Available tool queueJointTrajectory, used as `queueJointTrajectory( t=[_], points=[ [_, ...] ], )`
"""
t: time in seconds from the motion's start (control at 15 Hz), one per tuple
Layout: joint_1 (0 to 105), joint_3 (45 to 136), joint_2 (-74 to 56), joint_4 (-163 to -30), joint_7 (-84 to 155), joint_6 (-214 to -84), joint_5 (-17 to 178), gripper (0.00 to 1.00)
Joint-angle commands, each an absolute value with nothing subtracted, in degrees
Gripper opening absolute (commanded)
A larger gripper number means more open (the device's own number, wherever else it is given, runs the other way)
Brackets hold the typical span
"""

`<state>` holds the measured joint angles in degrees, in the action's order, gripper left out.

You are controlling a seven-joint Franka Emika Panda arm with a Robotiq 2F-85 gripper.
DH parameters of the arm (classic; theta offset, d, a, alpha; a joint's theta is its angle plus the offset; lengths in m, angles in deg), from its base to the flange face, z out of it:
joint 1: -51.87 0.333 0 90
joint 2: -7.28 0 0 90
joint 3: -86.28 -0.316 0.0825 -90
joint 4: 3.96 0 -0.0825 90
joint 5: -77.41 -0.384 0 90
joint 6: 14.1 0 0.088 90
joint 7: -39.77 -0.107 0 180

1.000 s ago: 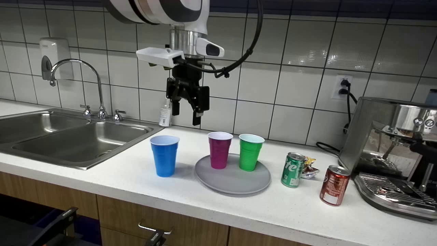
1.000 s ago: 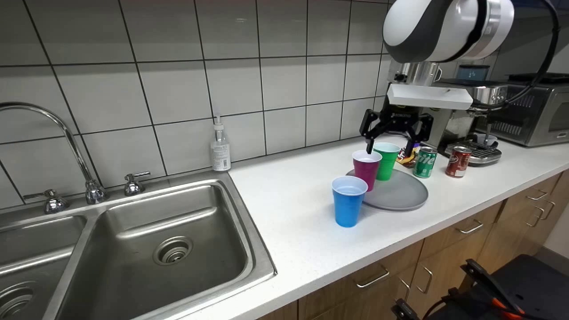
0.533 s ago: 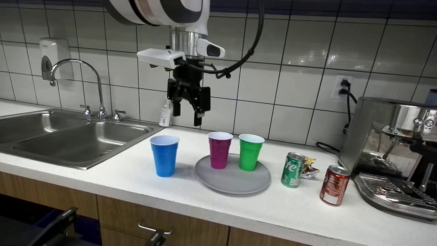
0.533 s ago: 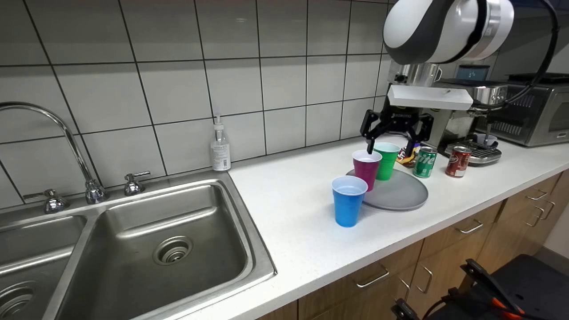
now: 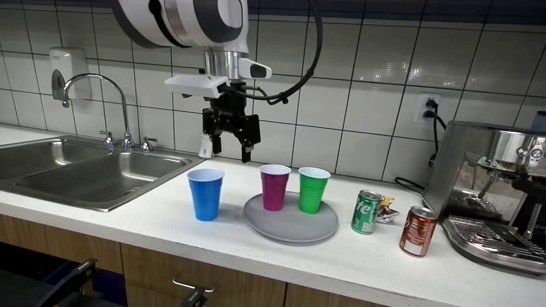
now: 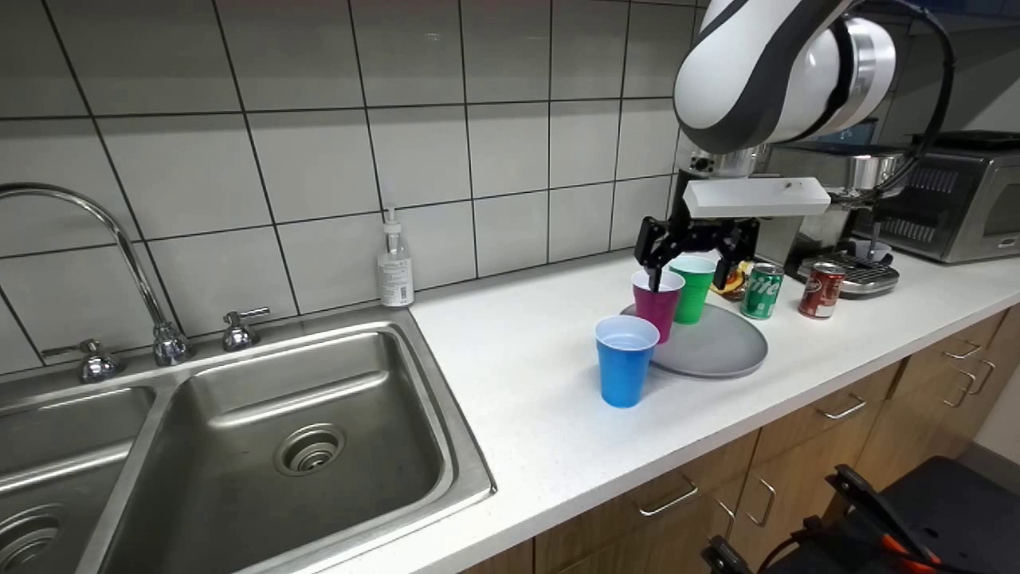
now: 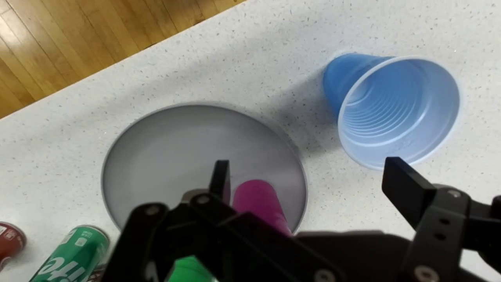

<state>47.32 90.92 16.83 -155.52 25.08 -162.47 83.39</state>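
My gripper (image 5: 231,153) hangs open above the white counter, pointing down, with nothing held between its fingers. In that exterior view it stands above and between a blue cup (image 5: 205,196) and a purple cup (image 5: 274,189), touching neither. The blue cup stands upright on the bare counter. Both the purple cup and a green cup (image 5: 312,192) rest upright on a round grey plate (image 5: 290,230). Seen from the wrist, one finger (image 7: 407,188) overlaps the near rim of the blue cup (image 7: 395,113). The other lies beside the purple cup (image 7: 258,197), which the gripper partly covers.
A green can (image 5: 366,213), a red can (image 5: 418,232) and a crumpled snack bag (image 5: 386,209) sit right of the plate. Beyond them is a coffee machine (image 5: 495,192). A double sink (image 6: 311,383) with a tall faucet and a soap bottle (image 6: 395,275) are at the left.
The arm has come down over the last half second and shifted slightly left in both exterior views. The gripper has stayed open; the cups, plate and cans have not moved.
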Motion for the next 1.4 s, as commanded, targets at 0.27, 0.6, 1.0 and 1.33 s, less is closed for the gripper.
queueJointTrajectory(
  t=[0.27,0.6,1.0,1.33],
  points=[
    [46.95,88.49,12.33,-154.50,23.72,-164.62,86.29,1.00],
    [47.50,88.32,9.58,-153.53,23.49,-164.73,86.38,1.00],
    [48.54,88.59,6.26,-151.79,23.58,-164.40,86.10,1.00],
    [49.50,88.97,3.62,-150.35,23.30,-164.12,86.20,1.00]
  ],
)
